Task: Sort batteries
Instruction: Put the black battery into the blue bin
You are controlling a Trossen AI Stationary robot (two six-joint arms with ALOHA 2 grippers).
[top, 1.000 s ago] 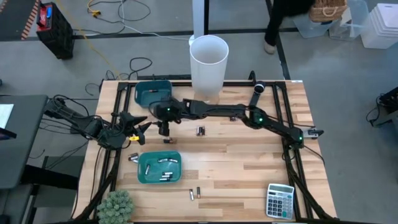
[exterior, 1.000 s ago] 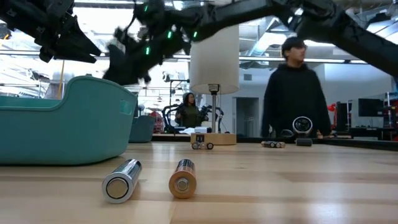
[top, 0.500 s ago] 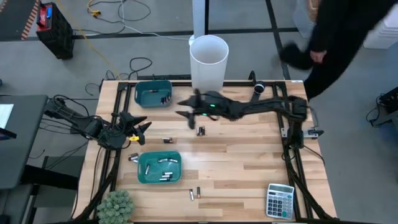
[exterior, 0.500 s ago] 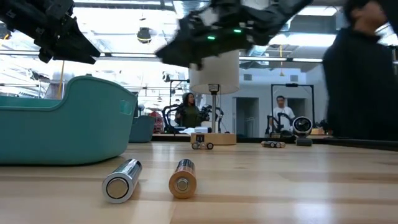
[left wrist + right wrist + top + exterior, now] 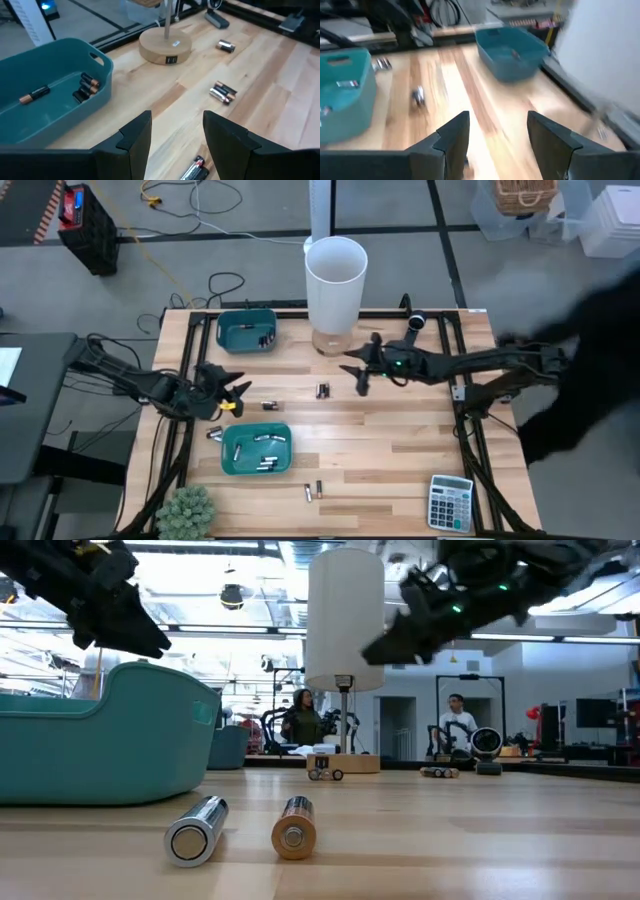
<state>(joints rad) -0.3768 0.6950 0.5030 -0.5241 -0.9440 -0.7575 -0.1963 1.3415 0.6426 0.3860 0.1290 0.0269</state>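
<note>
both claws, left claw [image 5: 232,390] and right claw [image 5: 357,372], gape empty above two teal bins [image 5: 256,449] and scattered batteries [image 5: 323,391].

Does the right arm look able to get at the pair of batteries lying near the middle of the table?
Probably yes. The right end effector hovers open just beside the pair of batteries, with only bare wood between them. The left end effector waits open at the table's left edge, out of the way.
</note>
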